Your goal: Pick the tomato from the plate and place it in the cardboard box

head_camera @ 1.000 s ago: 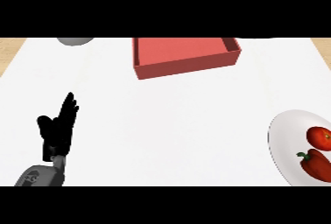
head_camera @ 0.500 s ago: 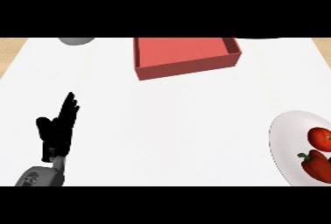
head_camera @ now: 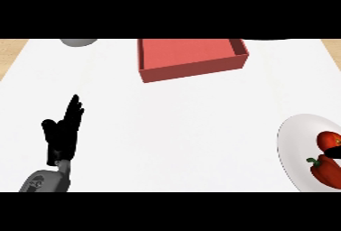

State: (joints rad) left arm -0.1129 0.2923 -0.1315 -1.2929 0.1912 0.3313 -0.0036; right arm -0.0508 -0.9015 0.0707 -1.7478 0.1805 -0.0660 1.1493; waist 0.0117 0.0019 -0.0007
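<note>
A red tomato (head_camera: 328,139) lies on the white plate (head_camera: 293,149) at the right edge, just above a red pepper (head_camera: 324,170) with a green stem. The box (head_camera: 191,57) is reddish, open-topped and stands at the back centre. My left hand (head_camera: 63,133) rests open at the lower left with its fingers pointing up, far from plate and box. A small black tip (head_camera: 336,153) shows at the right edge between tomato and pepper; it looks like part of my right hand, with the remainder out of view.
A grey rounded object (head_camera: 78,42) sits at the back left, cut by the upper edge. Wooden strips (head_camera: 12,54) border the white counter at both back corners. Bare white counter lies between plate and box.
The left hand has moved slightly to the right. A small black tip now shows at the right edge beside the tomato.
</note>
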